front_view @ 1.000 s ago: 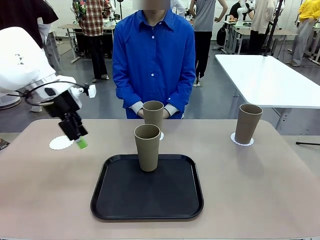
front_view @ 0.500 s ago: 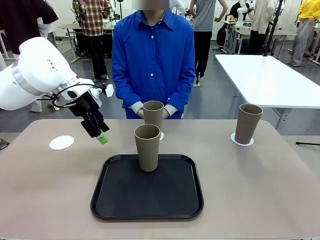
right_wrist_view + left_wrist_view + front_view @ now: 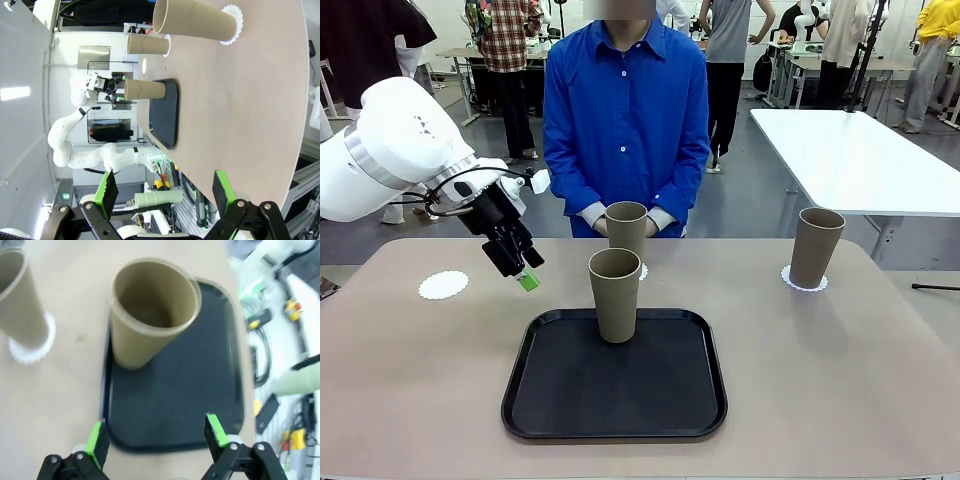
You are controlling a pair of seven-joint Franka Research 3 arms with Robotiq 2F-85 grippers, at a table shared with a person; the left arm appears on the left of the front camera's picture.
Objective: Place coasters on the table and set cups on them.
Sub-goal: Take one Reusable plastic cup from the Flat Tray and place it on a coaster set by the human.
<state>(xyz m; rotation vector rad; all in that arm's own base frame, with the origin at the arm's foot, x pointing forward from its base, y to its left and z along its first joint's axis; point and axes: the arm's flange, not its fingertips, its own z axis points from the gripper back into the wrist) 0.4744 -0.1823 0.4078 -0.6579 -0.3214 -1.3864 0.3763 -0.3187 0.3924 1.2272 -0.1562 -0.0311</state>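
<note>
We see the left hand [image 3: 526, 279], spread wide and empty, above the tabletop [image 3: 410, 380] near the cup [image 3: 615, 297] at the far edge of the tray [image 3: 620, 410]; the right hand [image 3: 164, 189] likewise gapes empty.

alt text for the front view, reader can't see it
A tan cup stands on a black tray on the table, the left gripper hanging in the air to its left. A second cup sits on a coaster before a person in blue, a third cup on a right coaster; a bare coaster lies far left.
</note>
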